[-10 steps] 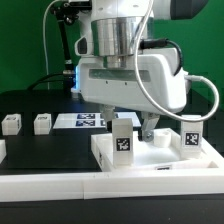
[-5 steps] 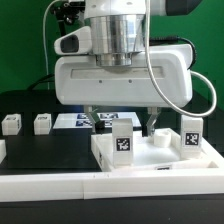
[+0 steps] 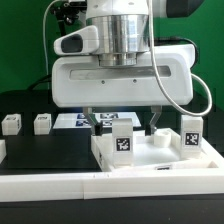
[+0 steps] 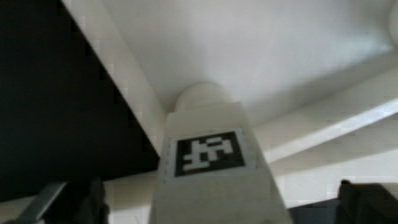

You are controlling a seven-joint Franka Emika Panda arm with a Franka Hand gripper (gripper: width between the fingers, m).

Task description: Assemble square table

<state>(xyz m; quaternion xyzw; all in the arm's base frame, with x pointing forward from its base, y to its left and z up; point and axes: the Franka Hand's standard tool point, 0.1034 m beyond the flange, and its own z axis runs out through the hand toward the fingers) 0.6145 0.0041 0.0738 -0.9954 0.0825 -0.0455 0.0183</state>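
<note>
Bkgd: black worktop (image 3: 45,155) fills the foreground, matte, under soft even light. Behind it, green backdrop (image 3: 214,55) at the exterior view's left and right. Marker board (image 3: 72,121) lies flat on the worktop, mid-distance

End effector (image 3: 122,121): from skewed to square-on.

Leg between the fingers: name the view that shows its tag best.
The wrist view: the leg fills the middle of the frame, tag large and facing the camera, though slightly blurred. The exterior view shows the leg whole, upright on the slab beneath the open gripper, its tag small.
</note>
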